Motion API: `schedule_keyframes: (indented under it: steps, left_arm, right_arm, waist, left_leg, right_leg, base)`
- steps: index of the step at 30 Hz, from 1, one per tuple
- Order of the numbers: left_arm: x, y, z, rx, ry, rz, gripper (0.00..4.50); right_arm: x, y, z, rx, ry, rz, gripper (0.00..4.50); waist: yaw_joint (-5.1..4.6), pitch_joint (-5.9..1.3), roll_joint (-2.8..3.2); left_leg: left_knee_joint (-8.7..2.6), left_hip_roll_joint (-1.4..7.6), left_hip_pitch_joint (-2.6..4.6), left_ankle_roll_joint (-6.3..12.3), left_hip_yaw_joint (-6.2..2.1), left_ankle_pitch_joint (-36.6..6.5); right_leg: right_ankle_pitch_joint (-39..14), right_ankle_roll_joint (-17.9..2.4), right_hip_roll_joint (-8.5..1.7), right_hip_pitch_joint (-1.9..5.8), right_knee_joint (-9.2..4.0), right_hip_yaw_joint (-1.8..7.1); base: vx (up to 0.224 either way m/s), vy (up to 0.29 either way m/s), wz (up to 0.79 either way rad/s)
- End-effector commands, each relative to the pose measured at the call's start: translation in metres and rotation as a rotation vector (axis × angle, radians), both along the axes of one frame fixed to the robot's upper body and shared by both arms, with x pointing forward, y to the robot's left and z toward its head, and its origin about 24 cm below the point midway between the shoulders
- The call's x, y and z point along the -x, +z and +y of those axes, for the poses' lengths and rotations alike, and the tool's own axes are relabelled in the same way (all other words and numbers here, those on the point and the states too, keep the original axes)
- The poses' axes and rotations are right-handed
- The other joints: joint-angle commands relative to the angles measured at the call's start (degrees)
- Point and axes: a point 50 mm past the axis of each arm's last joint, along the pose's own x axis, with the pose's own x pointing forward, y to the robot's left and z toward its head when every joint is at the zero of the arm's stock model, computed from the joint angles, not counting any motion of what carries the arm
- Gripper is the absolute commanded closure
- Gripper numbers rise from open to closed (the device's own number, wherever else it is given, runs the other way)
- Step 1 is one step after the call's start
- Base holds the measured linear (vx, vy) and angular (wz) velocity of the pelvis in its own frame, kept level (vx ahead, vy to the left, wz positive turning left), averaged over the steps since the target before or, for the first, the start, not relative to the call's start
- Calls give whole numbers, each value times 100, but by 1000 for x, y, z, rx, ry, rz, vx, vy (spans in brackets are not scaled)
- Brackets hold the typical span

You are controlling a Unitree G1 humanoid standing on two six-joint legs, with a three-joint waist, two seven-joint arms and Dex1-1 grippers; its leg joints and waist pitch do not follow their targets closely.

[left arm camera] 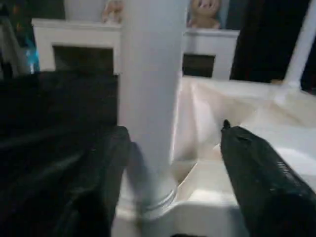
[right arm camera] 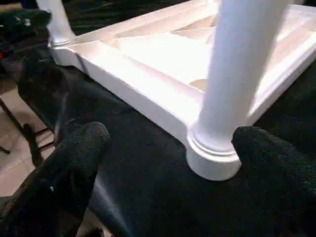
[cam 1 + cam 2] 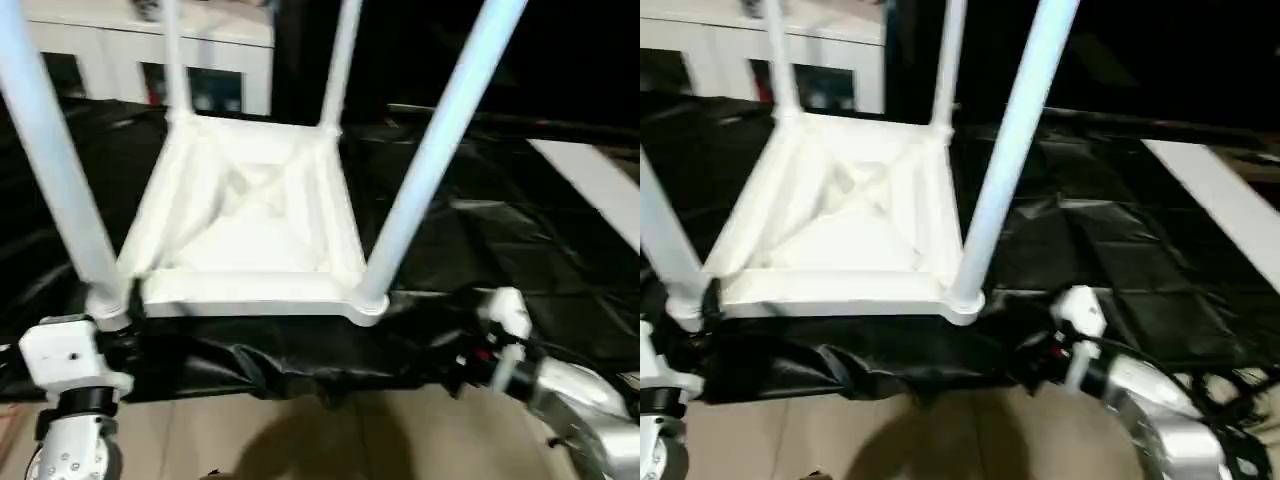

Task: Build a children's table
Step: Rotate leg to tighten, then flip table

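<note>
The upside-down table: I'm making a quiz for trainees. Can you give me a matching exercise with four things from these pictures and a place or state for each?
Things:
1. table top
2. four legs
3. black sheet
4. cabinet

Places or states:
A. spread under the table
B. standing up from the corners
C. at the back, behind the table
D. lying underside up

Pairs: 1-D, 2-B, 3-A, 4-C

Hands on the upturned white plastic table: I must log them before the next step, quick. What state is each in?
Left hand: open, fingers either side of a white tubular leg, not gripping it.
Right hand: open, holding nothing.
</note>
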Motion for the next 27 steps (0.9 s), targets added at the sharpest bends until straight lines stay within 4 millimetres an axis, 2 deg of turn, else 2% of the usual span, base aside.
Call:
schedule_keyframes:
  steps: [1, 2, 4, 5, 7, 8, 10, 11, 12, 14, 16, 17, 20, 21, 22, 23, 25, 26, 27]
  left_arm:
    - [-7, -2, 2, 14, 4, 7, 95]
    - [-10, -2, 4, 13, 4, 15, 83]
    - [-18, -4, 9, 15, 17, 39, 78]
    - [-20, -4, 10, 14, 21, 43, 70]
    - [-23, -5, 12, 7, 27, 55, 46]
    - [-25, -4, 13, 7, 28, 51, 35]
    - [-29, -2, 14, 13, 22, 39, 35]
    - [-32, -1, 14, 15, 19, 35, 14]
    - [-34, -1, 15, 15, 21, 39, 5]
    - [-38, -1, 16, 16, 28, 49, 5]
    - [-41, -1, 17, 12, 35, 63, 5]
    - [-47, -1, 18, -1, 37, 76, 5]
    - [-54, -1, 16, 33, 35, 77, 5]
    - [-55, -1, 15, 42, 33, 82, 5]
    - [-56, -1, 14, 56, 28, 78, 21]
    - [-56, -1, 14, 58, 27, 77, 32]
    - [-58, 0, 13, 63, 43, 89, 40]
    - [-58, 0, 13, 63, 43, 89, 43]
    - [-59, 1, 13, 85, 64, 90, 55]
  right_arm:
    - [-4, 3, 5, -12, 33, -6, 0]
    - [-6, 2, 9, -16, 48, -8, 0]
    - [-10, 1, 19, -30, 75, -12, 0]
    - [-11, 0, 21, -29, 77, -14, 0]
    - [-14, -1, 25, -41, 86, -12, 0]
    - [-16, -2, 28, -43, 90, -16, 0]
    - [-18, -2, 33, -53, 100, -17, 0]
    - [-19, -2, 35, -58, 104, -16, 0]
    - [-20, -2, 38, -61, 110, -15, 0]
    - [-21, -2, 41, -60, 119, -17, 0]
    - [-22, -3, 44, -61, 125, -17, 0]
    - [-25, -4, 50, -74, 140, -11, 0]
    - [-28, -7, 56, -80, 166, -6, 0]
    - [-29, -8, 58, -83, 173, -4, 0]
    - [-29, -8, 59, -85, 179, -2, 0]
    - [-29, -8, 59, -86, 179, -2, 0]
    - [-30, -8, 65, -98, 237, 11, 0]
    - [-30, -8, 65, -98, 237, 11, 0]
    - [-31, -7, 67, -94, 266, 9, 0]
  waist:
    - [16, -164, 106]
    - [5, -156, 123]
    - [-6, -161, 120]
    - [0, -159, 109]
    - [28, -168, 106]
    - [43, -171, 86]
    - [64, -186, 84]
    - [103, -212, 86]
    - [119, -213, 89]
    - [162, -217, 64]
    - [169, -224, 63]
    - [168, -250, 60]
    - [173, -266, 65]
    - [166, -285, 72]
    - [168, -308, 76]
    - [176, -308, 97]
    - [170, -321, 60]
    - [171, -323, 69]
    - [173, -330, 53]
  left_leg:
    - [-588, 136, 80, -126, -79, -2683]
    - [-600, 137, 92, -122, -70, -2709]
    - [-613, 134, 88, -148, -74, -2761]
    - [-605, 138, 111, -171, -70, -2821]
    - [-604, 151, 117, -168, -53, -2735]
    - [-611, 148, 95, -141, -40, -2631]
    - [-612, 154, 91, -130, -33, -2524]
    - [-609, 163, 65, -121, -30, -2310]
    - [-609, 164, 64, -124, -25, -2282]
    - [-586, 163, 96, -104, 3, -2320]
    - [-581, 163, 92, -110, 5, -2307]
    - [-571, 149, 45, -107, -2, -2092]
    - [-555, 153, 12, -98, 7, -1813]
    - [-555, 155, -8, -107, 3, -1641]
    - [-542, 154, -13, -112, 5, -1404]
    - [-552, 160, -5, -101, 14, -1357]
    - [-542, 158, 2, -110, 26, -1426]
    - [-535, 159, 8, -96, 31, -1409]
    - [-523, 157, 4, -46, 35, -1283]
  right_leg:
    - [-2330, -257, -260, 14, -627, 166]
    - [-2111, -336, -234, -8, -612, 172]
    - [-1986, -385, -227, 2, -584, 158]
    - [-1955, -423, -232, -18, -585, 162]
    - [-1764, -501, -240, -14, -561, 189]
    - [-1698, -524, -242, 1, -541, 196]
    - [-1709, -514, -252, 11, -539, 202]
    - [-1619, -498, -261, 28, -518, 208]
    - [-1609, -497, -258, 24, -519, 209]
    - [-1758, -479, -261, -26, -544, 228]
    - [-1836, -476, -263, -36, -545, 229]
    - [-1701, -483, -263, -17, -506, 229]
    - [-1354, -558, -259, -3, -455, 233]
    - [-1106, -623, -252, 25, -416, 225]
    - [-727, -687, -236, 42, -377, 225]
    - [-454, -757, -222, 47, -355, 220]
    - [-244, -836, -196, 55, -324, 212]
    - [-150, -871, -193, 52, -312, 218]
    - [37, -907, -193, 68, -298, 220]
  base:
    - [0, 0, 0]
    - [0, 0, 0]
    - [0, 0, 0]
    - [0, 0, 0]
    - [0, 0, 0]
    - [0, 0, 0]
    - [0, 0, 0]
    - [0, 0, 0]
    - [0, 0, 0]
    - [0, 0, 0]
    - [0, 0, 0]
    - [0, 0, 0]
    - [0, 0, 0]
    - [0, 0, 0]
    - [0, 0, 0]
    - [0, 0, 0]
    - [0, 0, 0]
    - [0, 0, 0]
    - [0, 0, 0]
